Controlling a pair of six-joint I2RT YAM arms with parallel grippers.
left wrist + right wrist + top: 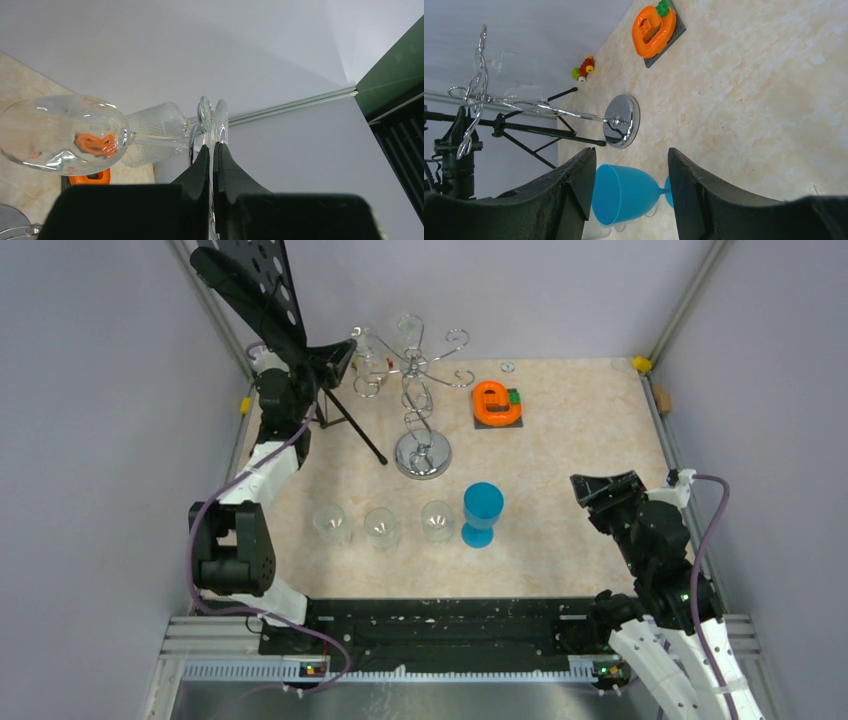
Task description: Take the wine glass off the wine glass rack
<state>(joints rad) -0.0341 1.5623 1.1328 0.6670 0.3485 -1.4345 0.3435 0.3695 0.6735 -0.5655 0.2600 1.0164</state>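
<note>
Marbled tabletop, wine glass rack at rear. We see the left gripper pinching the hanging wine glass by its foot, presumably to slide it off; the right gripper stands spread, empty.

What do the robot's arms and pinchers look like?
The left arm and right arm are made of chunky black and white pieces, each with a purple cable looping along it. The left gripper and right gripper each have two black, wedge-shaped fingers with a matte surface.
</note>
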